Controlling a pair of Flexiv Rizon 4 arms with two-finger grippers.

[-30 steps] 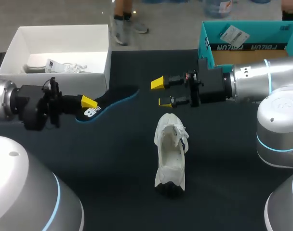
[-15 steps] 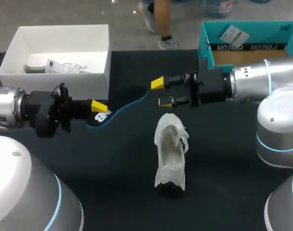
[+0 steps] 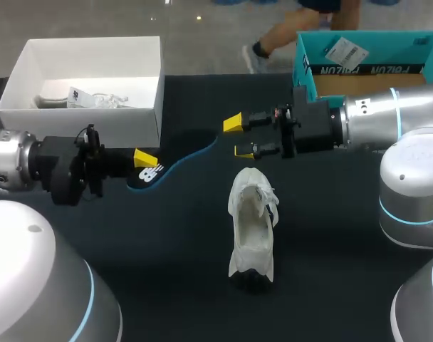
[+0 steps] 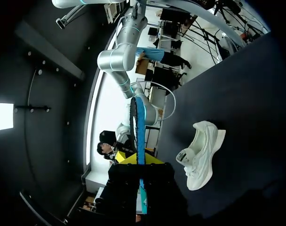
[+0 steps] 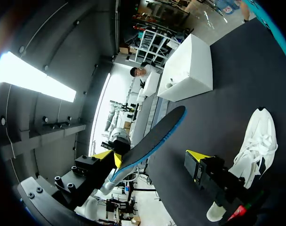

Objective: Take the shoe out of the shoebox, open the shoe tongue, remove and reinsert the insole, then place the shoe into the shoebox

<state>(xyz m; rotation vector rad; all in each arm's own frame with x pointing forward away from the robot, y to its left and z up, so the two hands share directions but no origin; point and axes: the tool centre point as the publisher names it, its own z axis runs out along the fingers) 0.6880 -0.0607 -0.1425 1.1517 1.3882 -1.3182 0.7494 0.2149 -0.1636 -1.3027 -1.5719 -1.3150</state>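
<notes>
Counts: one shoe, one insole, two boxes, two arms.

- Left fingers point(image 3: 147, 162) are clamping the dark, blue-edged insole point(image 3: 181, 153) at one end. They are holding it above the tabletop point(image 3: 167, 235), just in front of the white shoebox point(image 3: 131, 125). In the left wrist view the insole point(image 4: 137, 132) is showing edge-on between the fingers.
- Right fingers point(image 3: 239, 137) are spread apart and gripping nothing. They are hovering beside the insole's free end; contact cannot be told.
- The white shoe point(image 3: 252, 217) is sitting alone near the tabletop's middle, apart from both arms.
- The white shoebox is standing at the far left corner, with pale contents inside.
- The teal box point(image 3: 302, 68) is standing at the far right corner.
</notes>
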